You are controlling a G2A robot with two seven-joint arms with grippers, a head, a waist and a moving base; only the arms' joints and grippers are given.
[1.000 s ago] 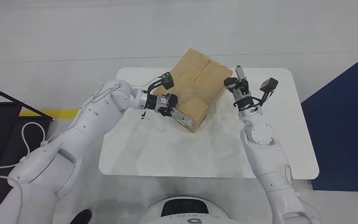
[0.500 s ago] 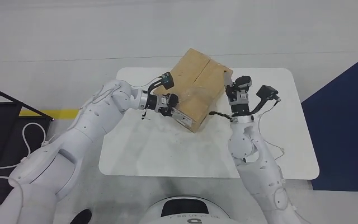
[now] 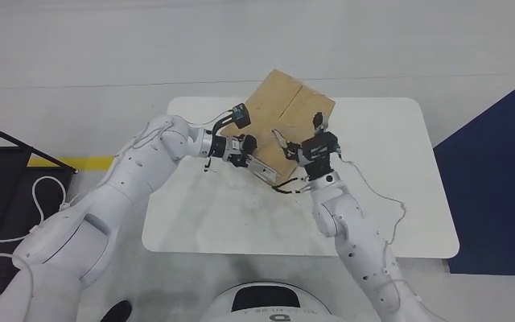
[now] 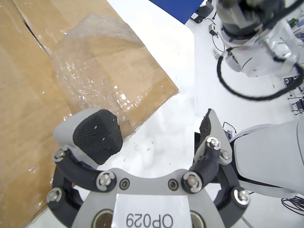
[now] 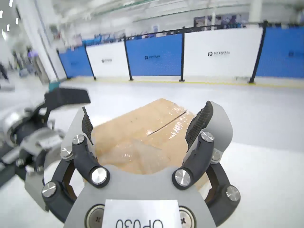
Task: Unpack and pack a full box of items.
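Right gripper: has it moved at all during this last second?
Yes. The right gripper has swung in from above the bare table beside the cardboard box to above the box itself.

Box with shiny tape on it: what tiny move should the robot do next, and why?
Probably lower the right gripper and pinch the crinkled tape. The box is sealed, the tape folds over its edge ahead of that open gripper, and the open left gripper sits at the box's corner.
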